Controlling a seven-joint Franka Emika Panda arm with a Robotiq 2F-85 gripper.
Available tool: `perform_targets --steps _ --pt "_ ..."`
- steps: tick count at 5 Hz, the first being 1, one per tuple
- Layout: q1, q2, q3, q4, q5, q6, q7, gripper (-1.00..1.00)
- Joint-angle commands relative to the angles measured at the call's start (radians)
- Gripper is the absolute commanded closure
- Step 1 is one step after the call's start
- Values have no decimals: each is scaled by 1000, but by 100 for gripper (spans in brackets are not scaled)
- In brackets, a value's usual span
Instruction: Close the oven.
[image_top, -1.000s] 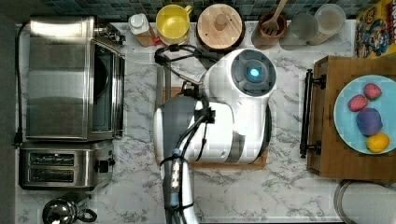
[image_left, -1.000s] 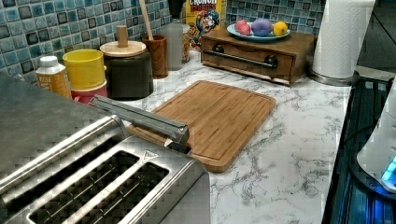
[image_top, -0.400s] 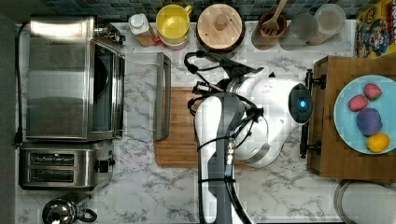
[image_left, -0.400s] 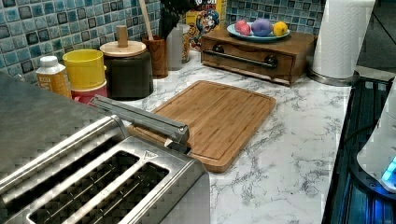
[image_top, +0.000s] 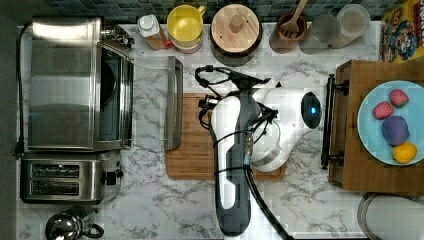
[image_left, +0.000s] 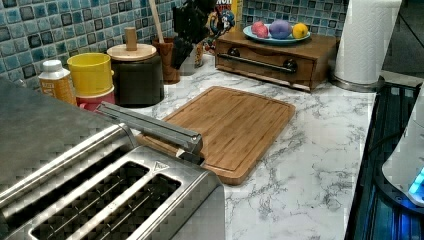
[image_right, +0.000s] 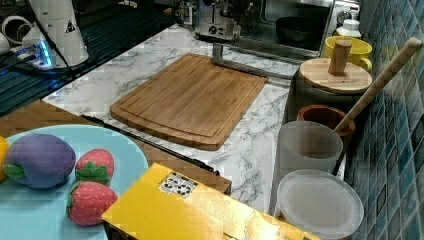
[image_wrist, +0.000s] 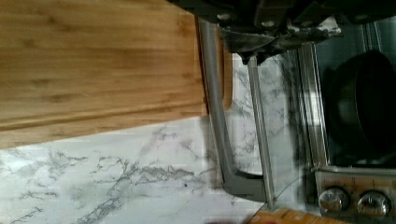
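Wrist view has my gripper (image_wrist: 261, 39) still well above the oven (image_top: 75, 82) door's bar handle (image_wrist: 212, 98) and off to its cutting-board side; can't tell finger state. Approach step, I'd say; next I'd hook under and lift.

The oven (image_top: 75, 82) sits at the top view's left, its door (image_top: 150, 102) dropped open toward the cutting board (image_top: 192, 150); a toaster (image_top: 67, 177) stands just beside it; the arm (image_top: 240, 150) reaches over the board.
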Motion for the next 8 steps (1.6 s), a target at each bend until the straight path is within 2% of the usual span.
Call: perform_targets --steps 1,2,3,4,5,6,7,8 --pt "3 80 51 -17 167 138 -260 100" --pt "17 111 73 -18 201 172 -311 100" --pt "47 142 52 -4 288 175 -356 100" --pt "42 177 96 18 337 215 -393 100" --pt "58 234 120 57 336 230 -384 100" --pt "51 248 154 86 385 226 -391 100" --pt "23 189 188 67 465 248 -430 100" --pt "21 191 183 91 422 237 -366 100"
